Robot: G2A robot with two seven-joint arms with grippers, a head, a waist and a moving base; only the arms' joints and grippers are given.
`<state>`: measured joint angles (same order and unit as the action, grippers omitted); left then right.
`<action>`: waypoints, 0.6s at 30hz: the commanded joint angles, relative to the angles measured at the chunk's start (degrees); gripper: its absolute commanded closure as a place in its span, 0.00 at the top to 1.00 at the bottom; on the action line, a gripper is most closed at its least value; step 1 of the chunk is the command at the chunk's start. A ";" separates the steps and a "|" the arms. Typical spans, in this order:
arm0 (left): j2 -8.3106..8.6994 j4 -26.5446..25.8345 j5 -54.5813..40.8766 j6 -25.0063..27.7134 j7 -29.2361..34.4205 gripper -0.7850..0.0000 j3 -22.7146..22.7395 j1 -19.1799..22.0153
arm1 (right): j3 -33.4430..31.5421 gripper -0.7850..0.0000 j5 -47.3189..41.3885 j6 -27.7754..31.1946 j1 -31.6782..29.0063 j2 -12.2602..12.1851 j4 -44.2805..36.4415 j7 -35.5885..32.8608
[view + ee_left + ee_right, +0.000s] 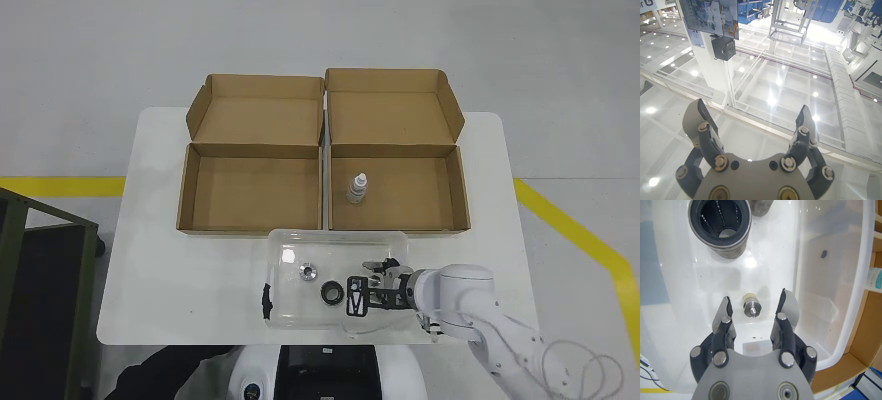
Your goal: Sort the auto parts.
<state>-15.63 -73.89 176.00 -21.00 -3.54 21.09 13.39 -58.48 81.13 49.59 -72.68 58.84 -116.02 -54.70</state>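
Observation:
A clear plastic bin [335,240] stands at the table's front. My right gripper [357,297] is inside it, open. In the right wrist view a small silver fitting [751,308] lies on the bin floor [687,285] between the spread fingers of the right gripper [755,304], touching neither. Just ahead stands a dark ring-shaped bearing sleeve [721,226] [332,294], and beyond it another metal part [309,270] [761,207]. My left gripper [752,106] is open, holds nothing and points at the ceiling.
Two open cardboard boxes stand behind the bin. The left box [250,192] has nothing in it. The right box [400,192] holds a small white bottle [357,186]. A small dark piece [265,300] sits at the bin's front left edge.

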 commanded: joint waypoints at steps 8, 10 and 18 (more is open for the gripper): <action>0.00 0.00 0.00 0.00 0.00 1.00 0.00 0.00 | 3.95 0.36 -2.49 -2.37 3.04 -1.65 0.68 -2.37; 0.00 0.00 0.00 0.00 0.00 1.00 0.00 0.00 | 4.65 0.32 -3.18 -2.81 3.64 -2.06 0.80 -2.81; 0.00 0.00 0.00 0.00 0.00 1.00 0.00 0.00 | 6.28 0.00 -6.26 -4.16 5.77 -3.46 -0.15 -4.16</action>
<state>-15.63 -73.89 176.00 -21.00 -3.54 21.09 13.39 -52.28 75.25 45.54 -67.14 55.54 -115.90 -58.75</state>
